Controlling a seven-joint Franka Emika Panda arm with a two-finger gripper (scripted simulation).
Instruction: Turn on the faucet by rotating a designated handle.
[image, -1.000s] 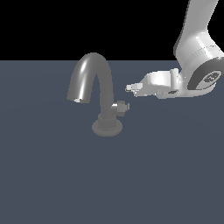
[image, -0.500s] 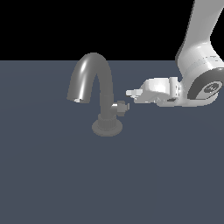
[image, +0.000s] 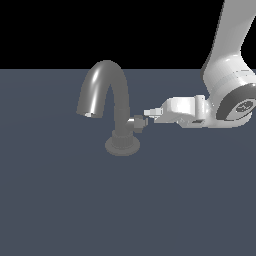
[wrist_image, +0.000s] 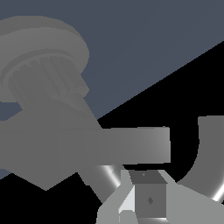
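Note:
The grey metal faucet (image: 118, 95) stands upright on its round ringed base (image: 122, 145), with the arched spout curving toward the exterior view's left. The small handle (image: 138, 122) sticks out of the column toward the exterior view's right. My gripper (image: 148, 113) lies level, pointing at the column, with its tips just above and beside the handle's end; I cannot tell if they touch. The jaws look closed with nothing between them. In the wrist view the handle (wrist_image: 109, 145) is a wide grey bar just past my gripper (wrist_image: 140, 203), with the base (wrist_image: 43, 48) and spout (wrist_image: 210, 153) behind.
The faucet stands on a flat dark blue-grey surface (image: 100, 210) that stretches across the whole lower scene. My white arm (image: 227, 80) comes down from the upper part of the exterior view's right side. Nothing else stands on the surface.
My gripper has come down a little toward the handle's end, and the wrist has lowered with it. The faucet and handle have not visibly moved.

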